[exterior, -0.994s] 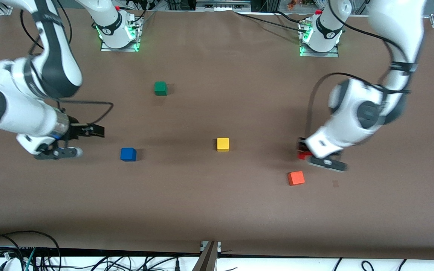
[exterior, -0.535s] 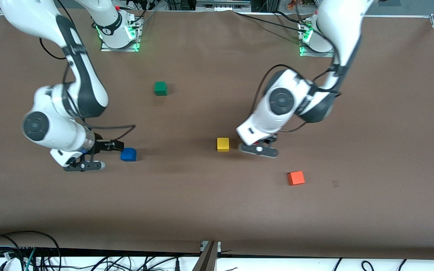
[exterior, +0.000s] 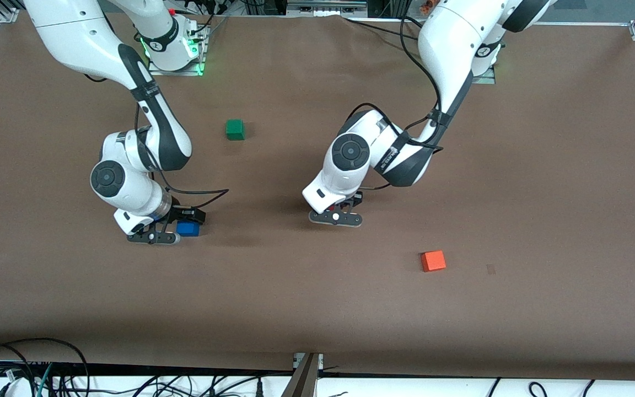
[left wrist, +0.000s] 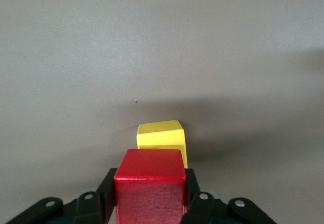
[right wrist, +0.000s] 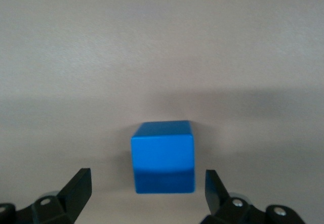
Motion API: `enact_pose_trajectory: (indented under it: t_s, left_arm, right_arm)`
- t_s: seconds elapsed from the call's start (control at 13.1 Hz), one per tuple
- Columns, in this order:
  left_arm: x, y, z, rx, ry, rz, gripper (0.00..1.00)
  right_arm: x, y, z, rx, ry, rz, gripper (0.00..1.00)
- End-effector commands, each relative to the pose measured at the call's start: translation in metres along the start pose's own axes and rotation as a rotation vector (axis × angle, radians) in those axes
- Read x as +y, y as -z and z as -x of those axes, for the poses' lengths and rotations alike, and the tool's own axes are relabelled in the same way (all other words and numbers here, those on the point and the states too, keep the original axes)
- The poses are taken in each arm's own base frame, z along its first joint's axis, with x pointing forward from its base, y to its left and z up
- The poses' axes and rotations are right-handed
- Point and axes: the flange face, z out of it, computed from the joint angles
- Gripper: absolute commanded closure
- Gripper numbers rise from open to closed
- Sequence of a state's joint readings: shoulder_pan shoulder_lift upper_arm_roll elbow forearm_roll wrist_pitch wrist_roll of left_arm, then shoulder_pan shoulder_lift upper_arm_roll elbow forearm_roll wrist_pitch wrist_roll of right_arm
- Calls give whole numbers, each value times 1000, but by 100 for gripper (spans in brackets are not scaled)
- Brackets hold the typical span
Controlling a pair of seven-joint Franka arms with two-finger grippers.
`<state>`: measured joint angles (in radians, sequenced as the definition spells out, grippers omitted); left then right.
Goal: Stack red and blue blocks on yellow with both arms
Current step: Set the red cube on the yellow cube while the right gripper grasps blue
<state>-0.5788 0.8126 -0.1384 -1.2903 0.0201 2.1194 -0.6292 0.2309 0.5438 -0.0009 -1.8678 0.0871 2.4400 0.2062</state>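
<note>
My left gripper [exterior: 333, 213] is shut on the red block [left wrist: 150, 183] and holds it just over the yellow cube [left wrist: 161, 135]. In the left wrist view the yellow cube shows just past the red block. In the front view the left hand hides the yellow cube, and only a sliver of the red block [exterior: 328, 208] shows. My right gripper [exterior: 177, 227] is open and low over the blue block [exterior: 189, 229]. In the right wrist view the blue block [right wrist: 163, 155] sits on the table between the two spread fingers [right wrist: 76, 189], apart from both.
A green cube [exterior: 235, 129] sits farther from the front camera, between the two arms' bases. An orange cube [exterior: 433, 260] lies nearer the front camera, toward the left arm's end. Brown table cover [exterior: 317, 309] all round.
My left arm has carried the red block toward the right arm's end, to over the yellow cube. My right arm has moved in over the blue block, fingers still open.
</note>
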Motion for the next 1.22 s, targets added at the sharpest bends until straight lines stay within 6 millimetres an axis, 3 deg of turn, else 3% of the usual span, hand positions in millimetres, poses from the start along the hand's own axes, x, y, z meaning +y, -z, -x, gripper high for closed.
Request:
enact_pose_trajectory:
  t_s: [0.0,0.38,0.69,0.76,0.84,0.99,1.15]
  left_arm:
    - [11,-5,-6,25,30,-39,100]
    - [16,-11,-8,31,69,-38,100]
    - [15,-13,-8,31,83,-42,100]
    - [14,-13,-9,31,84,-43,61]
    - [7,-10,-15,42,93,-51,1]
    - [6,10,-21,51,105,-50,0]
    - [-4,44,-33,25,129,-62,0]
  right_arm:
    - [1,-13,1,27,-12,-12,1]
    - [12,-20,-1,20,38,-4,3]
    - [11,-20,0,20,41,-4,39]
    - [11,-19,-1,21,41,-4,49]
    - [11,-20,0,18,41,-3,57]
    - [9,-16,-3,25,43,-6,62]
    - [6,-9,-7,36,49,-9,62]
